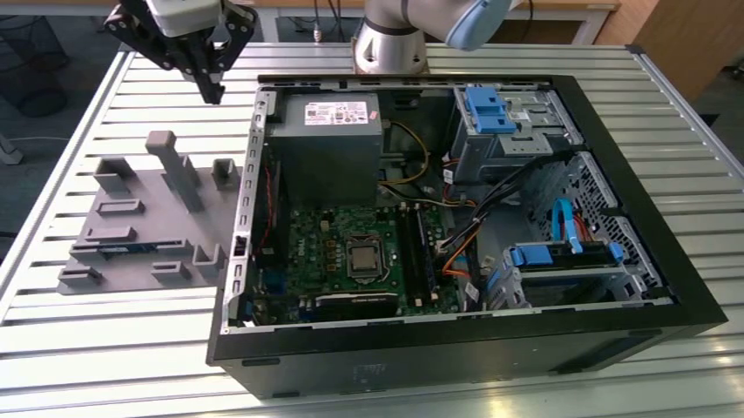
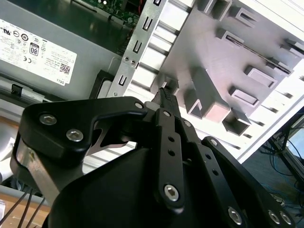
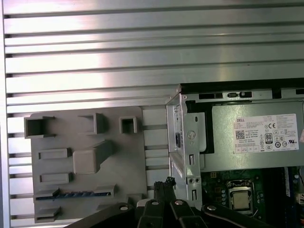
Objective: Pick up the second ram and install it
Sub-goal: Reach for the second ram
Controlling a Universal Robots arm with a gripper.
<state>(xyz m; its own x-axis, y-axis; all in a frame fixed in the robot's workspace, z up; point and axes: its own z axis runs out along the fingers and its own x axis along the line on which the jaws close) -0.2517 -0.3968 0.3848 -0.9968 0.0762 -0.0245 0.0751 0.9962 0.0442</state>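
Silver metal slats make up the tabletop [image 1: 70,348]; a grey plastic tray [image 1: 152,228] with posts that stand up lies on it, close to the tabletop's edge on the exterior view's left; a big black computer case [image 1: 465,353] lies open just beside the tray and takes up the middle of the tabletop and the exterior view's right side.

The second ram [image 1: 124,247] is in the tray; it is a thin blue stick that sits on its long edge in a long slot, in the half of the tray that is away from the arm [image 1: 389,39]; the first wrist view shows the same blue stick [image 3: 71,194] in that slot; nothing touches it.

The black end effector [image 1: 213,91] hangs high up, near the tabletop edge where the arm stands, and is well apart from the ram; its fingers point down and are pressed together with nothing between them; in the first wrist view the tips [image 3: 167,182] sit over the bare strip of tabletop between the tray and the wall of the case; in the second wrist view the tips [image 2: 167,97] meet in one point above the tray's edge.

Inside the case lies a green motherboard [image 1: 326,244] with a silver processor [image 1: 364,257] in its middle; a grey power box [image 1: 331,131] sits next to it, on the side nearer the arm.
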